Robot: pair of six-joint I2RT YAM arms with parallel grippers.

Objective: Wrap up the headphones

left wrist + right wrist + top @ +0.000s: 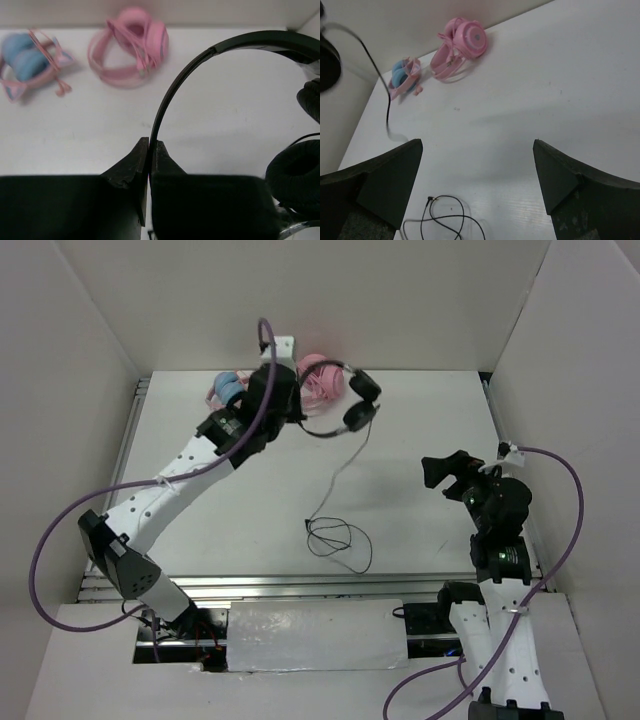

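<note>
The black headphones (362, 390) hang above the back of the table. My left gripper (293, 402) is shut on their thin headband (175, 85), which rises from between the pinched fingertips of that gripper (149, 142). One round earcup (295, 170) shows at the right edge of the left wrist view. The thin cable (345, 465) drops from the earcups to a loose coil (330, 535) lying on the table; the coil (445, 217) and its plug also show in the right wrist view. My right gripper (436, 478) hovers to the right of the coil, and that gripper (477, 145) is open and empty.
All-pink headphones (322, 380) and pink headphones with blue earcups (228, 388) lie at the back wall, behind the left gripper. White walls close in the table on the left, back and right. A metal rail runs along the near edge (300, 585).
</note>
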